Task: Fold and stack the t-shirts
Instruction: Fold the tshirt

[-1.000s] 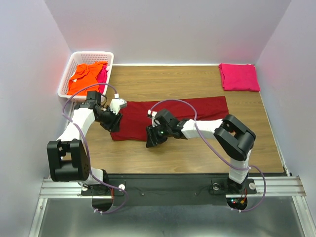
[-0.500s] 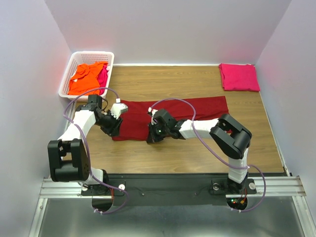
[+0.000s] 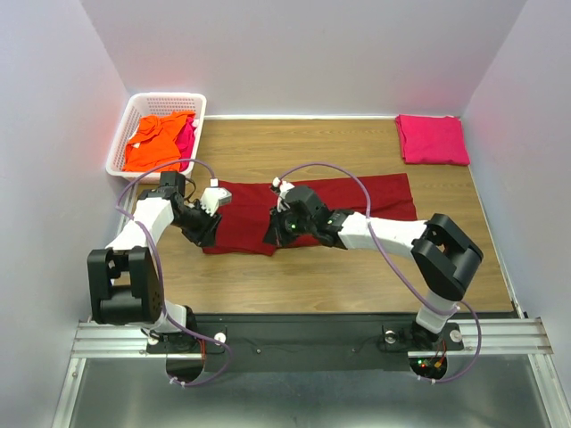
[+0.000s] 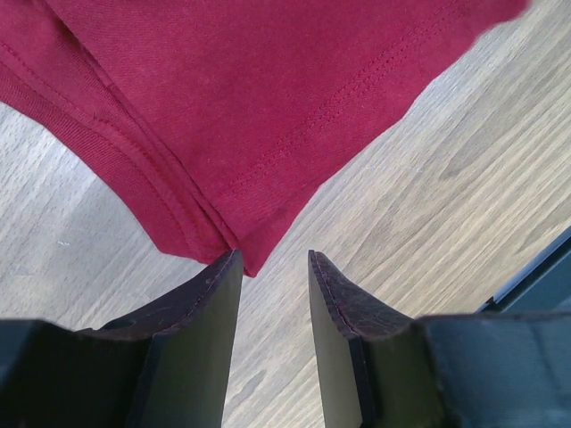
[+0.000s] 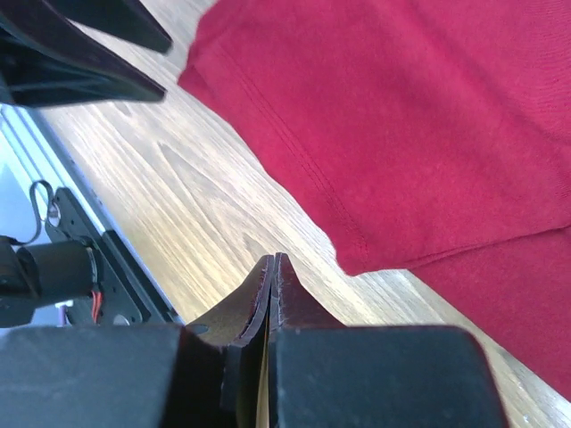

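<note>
The dark red t-shirt lies as a long strip mid-tabletop, its long axis running left to right. The arms hide parts of its near hem, and I cannot tell which end is the collar. The left pincer stands partly open with the shirt's left corner at its tips, not gripped. The right pincer is pressed closed and empty, just off the hem.

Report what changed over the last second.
The right arm lifted up from the dark red shirt at its near hem, elbow swinging right, and its jaws closed on nothing. The left arm barely moved, jaws open at the shirt's corner. The shirt, basket and folded pink shirt stayed put.
</note>
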You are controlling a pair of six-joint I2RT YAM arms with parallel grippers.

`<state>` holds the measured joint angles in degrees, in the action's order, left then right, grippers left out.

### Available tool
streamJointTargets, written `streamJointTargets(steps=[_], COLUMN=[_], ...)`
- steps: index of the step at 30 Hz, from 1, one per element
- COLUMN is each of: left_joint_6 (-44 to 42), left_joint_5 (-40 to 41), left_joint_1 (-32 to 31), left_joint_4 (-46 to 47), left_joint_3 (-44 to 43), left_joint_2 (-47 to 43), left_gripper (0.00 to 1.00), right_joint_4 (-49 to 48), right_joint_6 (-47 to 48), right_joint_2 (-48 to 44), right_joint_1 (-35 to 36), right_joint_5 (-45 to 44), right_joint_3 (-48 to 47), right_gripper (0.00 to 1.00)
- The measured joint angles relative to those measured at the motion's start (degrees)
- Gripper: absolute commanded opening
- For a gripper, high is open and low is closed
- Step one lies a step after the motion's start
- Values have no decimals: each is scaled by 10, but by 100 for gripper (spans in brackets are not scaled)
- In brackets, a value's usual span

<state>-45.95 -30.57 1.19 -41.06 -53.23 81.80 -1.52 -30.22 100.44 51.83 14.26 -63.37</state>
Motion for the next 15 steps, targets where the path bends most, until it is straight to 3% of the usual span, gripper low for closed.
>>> streamJointTargets(steps=[5,7,10,15], left_joint_6=[1,0,1,4], left_joint_5=[0,0,5,9], left_joint_1=[0,0,0,0], left_joint_4=[0,0,0,1], left_joint_3=[0,-1,-1,-2], left_joint_2=[8,15,27,47], left_gripper=[49,49,49,47], right_joint_4=[1,1,5,12], right_joint_6=[2,5,5,-3], right_joint_2=[-7,-7,-5,16], right_joint_1=[0,0,0,0], right_joint_5=[-11,-10,-8,-8], right_joint_3=[0,0,0,1], right_gripper=[1,11,36,41])
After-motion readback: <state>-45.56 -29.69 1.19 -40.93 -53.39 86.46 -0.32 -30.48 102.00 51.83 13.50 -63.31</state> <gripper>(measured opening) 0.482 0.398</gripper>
